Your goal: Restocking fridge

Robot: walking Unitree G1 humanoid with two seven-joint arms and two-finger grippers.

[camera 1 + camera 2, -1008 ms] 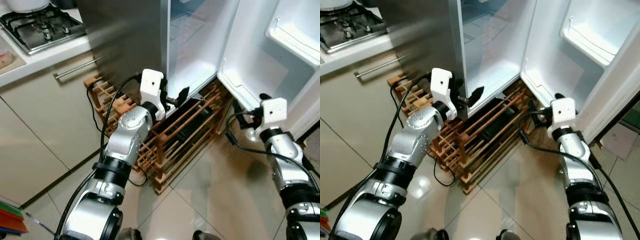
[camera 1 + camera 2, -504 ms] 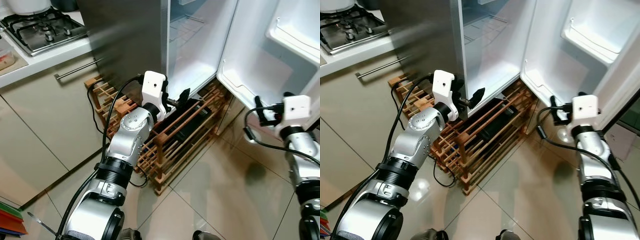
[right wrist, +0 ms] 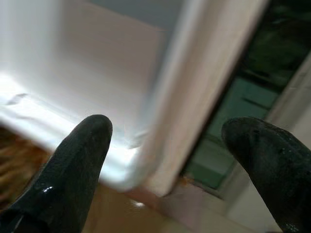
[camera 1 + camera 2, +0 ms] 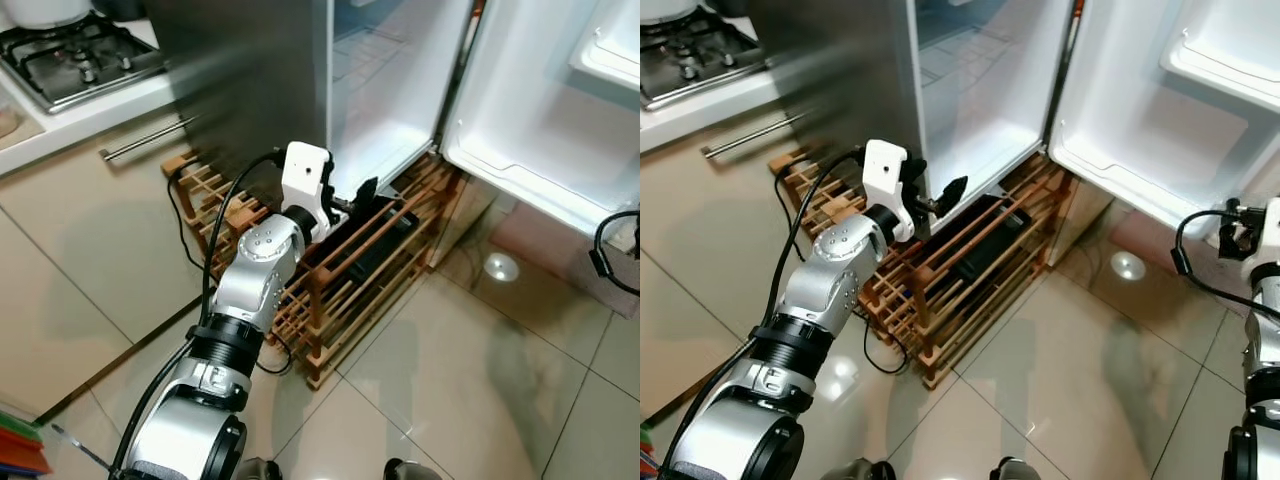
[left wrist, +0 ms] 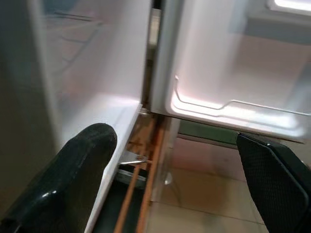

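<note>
Black fingers of the left gripper stand spread wide, nothing between them. Through the gap: the lower corner of the fridge cabinet and the bottom edge of the fridge door, both ahead of the tips and untouched. From the head views the left gripper hovers just beside the cabinet's lower front corner, above the wooden rack.

Right gripper: fingers also parted, empty. The outer edge of the open door's lower corner sits between them in line of sight, blurred; contact cannot be told. Right arm is at the far right, well apart from the cabinet, below the door.

Counts: one fridge, one door swung open with one door shelf visible; interior white, lit, wire shelf inside. One wooden rack on the tiled floor under the fridge, a dark object lying in it. One gas hob on the counter, upper left; one cabinet handle below it.
</note>
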